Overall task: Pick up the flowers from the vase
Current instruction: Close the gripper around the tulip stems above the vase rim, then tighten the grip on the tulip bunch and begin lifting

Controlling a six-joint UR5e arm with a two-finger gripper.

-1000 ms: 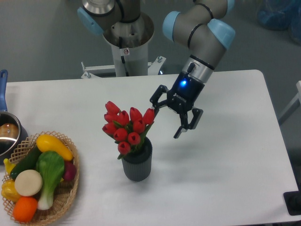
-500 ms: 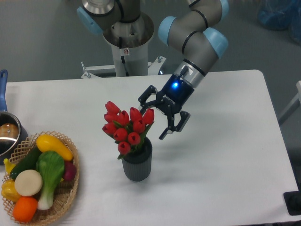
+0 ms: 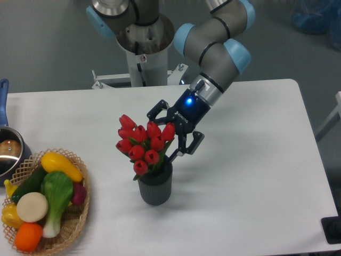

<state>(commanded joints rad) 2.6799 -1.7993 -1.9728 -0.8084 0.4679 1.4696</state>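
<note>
The flowers, a bunch of red tulip buds with green leaves, stand in the dark grey ribbed vase near the middle of the white table. My gripper is open and tilted, just right of the bunch at bud height. One finger reaches behind the upper buds and the other hangs at the right of the bunch above the vase rim. The rightmost buds lie between the fingers, which are not closed on them.
A woven wicker basket holding toy vegetables and fruit sits at the front left. A metal pot with a blue handle sits at the left edge. The arm's base column rises behind the table.
The gripper has moved left and slightly down toward the flowers, from well right of the bunch to straddling its right-hand buds. It stays open. The flowers and vase have not moved.
</note>
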